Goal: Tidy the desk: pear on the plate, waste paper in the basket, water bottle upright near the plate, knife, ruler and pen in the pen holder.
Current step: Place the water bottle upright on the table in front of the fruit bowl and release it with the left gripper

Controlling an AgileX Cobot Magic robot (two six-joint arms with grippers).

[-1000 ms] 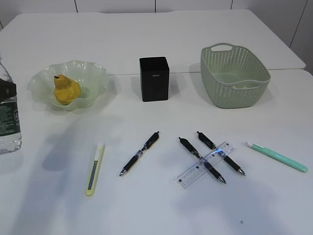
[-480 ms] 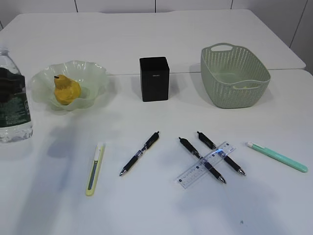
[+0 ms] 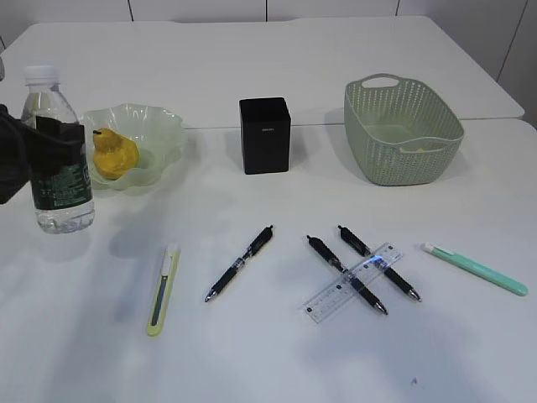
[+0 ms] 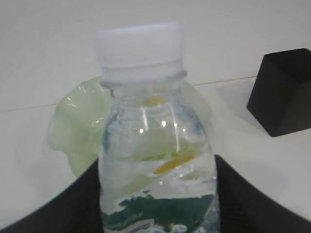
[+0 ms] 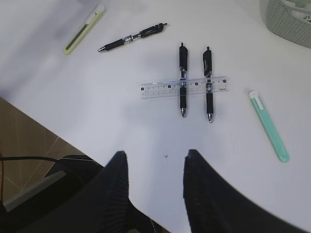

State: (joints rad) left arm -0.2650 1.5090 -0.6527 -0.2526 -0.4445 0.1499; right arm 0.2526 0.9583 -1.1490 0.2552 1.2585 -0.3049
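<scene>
The left gripper (image 3: 38, 147) is clamped on the water bottle (image 3: 57, 159), its dark fingers (image 4: 73, 199) pressed against both sides of the labelled body. The bottle is held upright with its base several centimetres above the table (image 3: 268, 353), just beside the plate (image 3: 159, 134), at about 8 o'clock from it. The pear (image 3: 113, 154) sits in the plate.

The right gripper (image 5: 155, 170) hangs above the near table edge with its fingers (image 5: 116, 179) parted by a moderate gap, holding and touching nothing.

At 12 o'clock from that gripper in the right wrist view, the ruler (image 5: 183, 87) lies across two black pens (image 5: 182, 80). A third pen (image 5: 132, 38) lies between 11 and 12 o'clock, a yellow-green knife (image 5: 83, 29) beyond it, and a teal knife (image 5: 268, 125) at 2 o'clock. The pen holder (image 3: 264, 134) stands between the plate and the basket (image 3: 403, 155).
</scene>
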